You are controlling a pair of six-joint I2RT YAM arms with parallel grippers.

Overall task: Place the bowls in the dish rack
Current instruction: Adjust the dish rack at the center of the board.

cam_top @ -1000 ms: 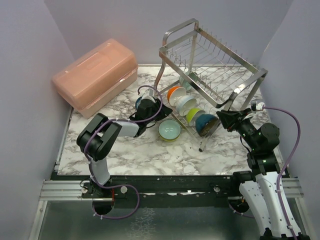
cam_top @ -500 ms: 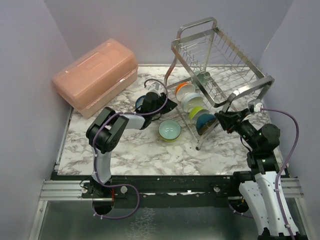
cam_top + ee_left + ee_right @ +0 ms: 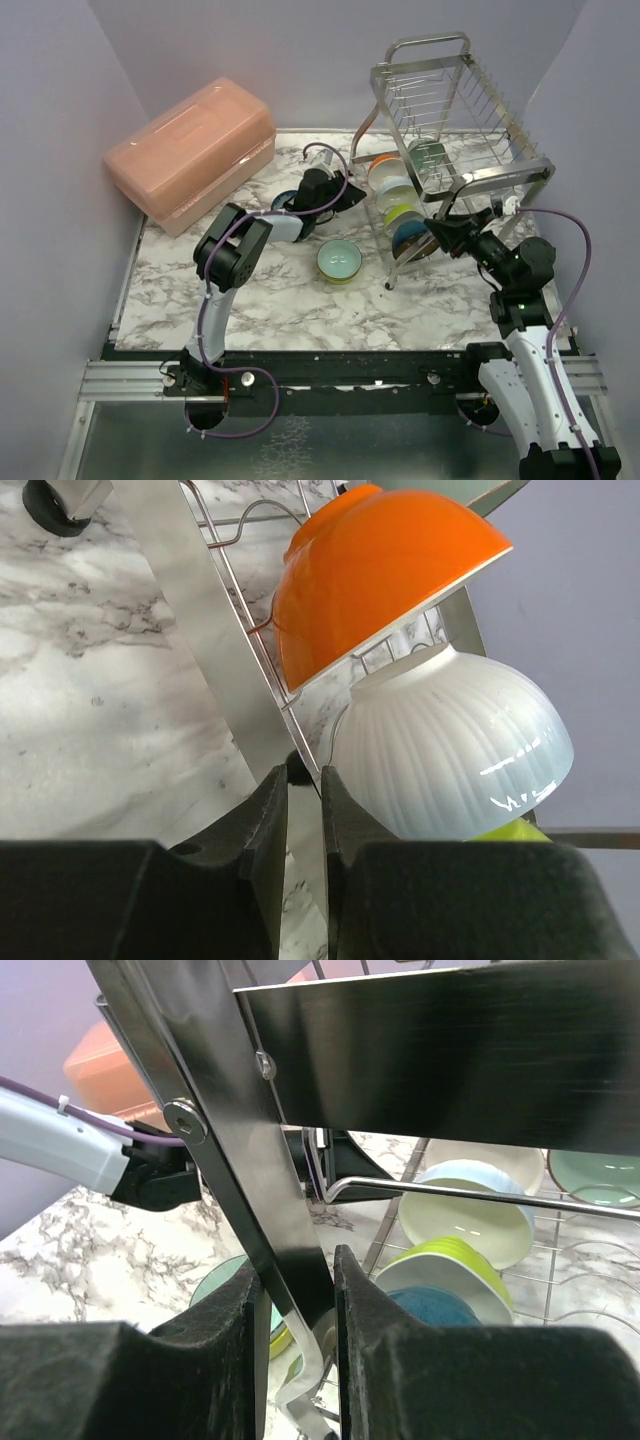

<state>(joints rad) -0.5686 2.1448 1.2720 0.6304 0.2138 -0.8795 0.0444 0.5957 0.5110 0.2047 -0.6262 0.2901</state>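
The shiny steel-wire dish rack (image 3: 497,172) stands at the back right of the veined marble tabletop (image 3: 270,300). Glossy bowls sit on edge in its lower slots, among them a smooth orange bowl (image 3: 380,570) and a ribbed white bowl (image 3: 450,750). The right gripper (image 3: 298,1290) has its jaws clamped on a flat steel frame strip. The left gripper (image 3: 303,780) has its jaws pinched on a thin frame edge. A round mint bowl (image 3: 339,261) rests on the tabletop.

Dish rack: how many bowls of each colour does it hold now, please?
orange bowl: 1
white bowl: 1
lime bowl: 1
teal bowl: 1
mint green bowl: 1
total in the dish rack: 5
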